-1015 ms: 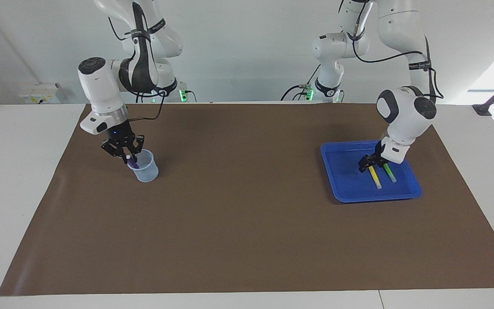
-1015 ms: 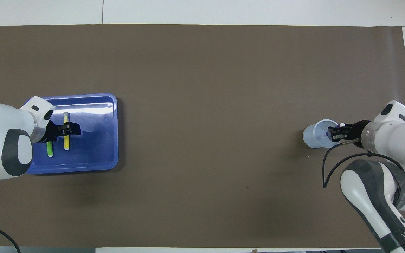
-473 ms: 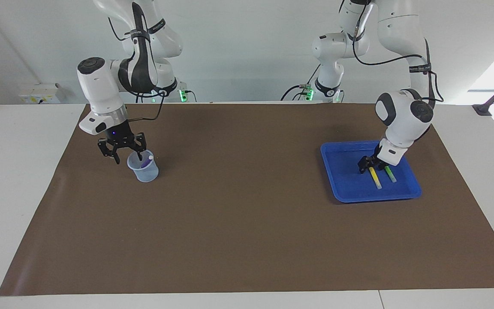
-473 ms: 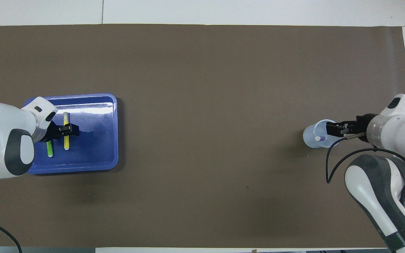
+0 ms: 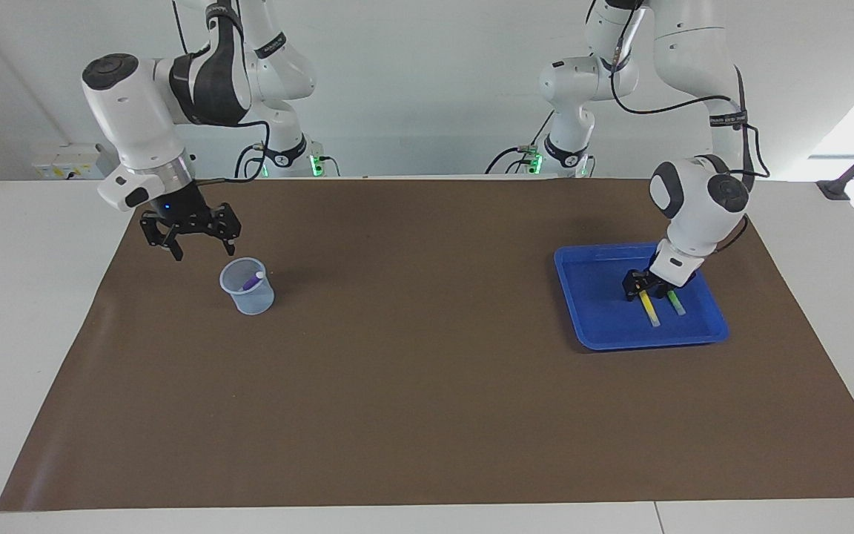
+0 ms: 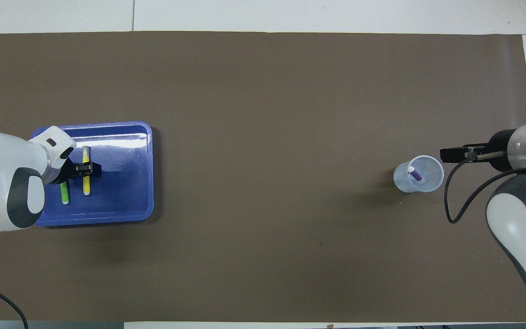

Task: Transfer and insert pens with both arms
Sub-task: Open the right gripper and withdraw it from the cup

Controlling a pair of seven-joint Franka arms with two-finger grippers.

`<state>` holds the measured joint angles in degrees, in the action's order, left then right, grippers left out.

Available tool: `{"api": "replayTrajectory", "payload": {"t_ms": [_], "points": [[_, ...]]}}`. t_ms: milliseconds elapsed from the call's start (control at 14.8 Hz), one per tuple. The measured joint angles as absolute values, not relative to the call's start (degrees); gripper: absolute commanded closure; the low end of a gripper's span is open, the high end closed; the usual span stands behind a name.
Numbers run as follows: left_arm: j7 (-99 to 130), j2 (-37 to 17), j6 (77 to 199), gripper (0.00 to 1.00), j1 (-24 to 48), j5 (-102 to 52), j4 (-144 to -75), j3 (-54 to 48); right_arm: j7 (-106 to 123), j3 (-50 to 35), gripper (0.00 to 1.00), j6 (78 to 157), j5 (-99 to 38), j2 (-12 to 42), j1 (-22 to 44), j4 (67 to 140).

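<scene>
A white table (image 5: pixel 19 311) carries a brown mat (image 5: pixel 427 386). Behind it stands a plain white wall (image 5: pixel 427 89) bearing 1 socket box (image 5: pixel 67 161). Daylight enters at the left arm's end.

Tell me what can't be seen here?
- Overhead view: the left gripper covers the middle of the yellow pen; the left arm hides one end of the green pen.
- Overhead view: the edge cuts off the right arm.
- Facing view: the cup blurs the lower end of the purple pen.
</scene>
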<state>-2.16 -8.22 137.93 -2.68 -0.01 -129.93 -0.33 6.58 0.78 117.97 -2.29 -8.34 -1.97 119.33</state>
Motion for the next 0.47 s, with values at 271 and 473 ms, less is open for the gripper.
{"api": "replayTrajectory", "payload": {"t_ms": [271, 473], "points": [[-2.3, -8.2, 138.0, 0.67, -2.7, 0.0, -129.6, -0.4, 1.9, 0.6, 0.00, 108.0, -2.3, -6.0, -1.9, 110.3], [-2.4, -8.2, 138.0, 0.83, -2.7, 0.0, -129.2, -0.4, -1.0, 0.3, 0.00, 102.9, 0.5, -3.7, -0.3, 104.1]]}}
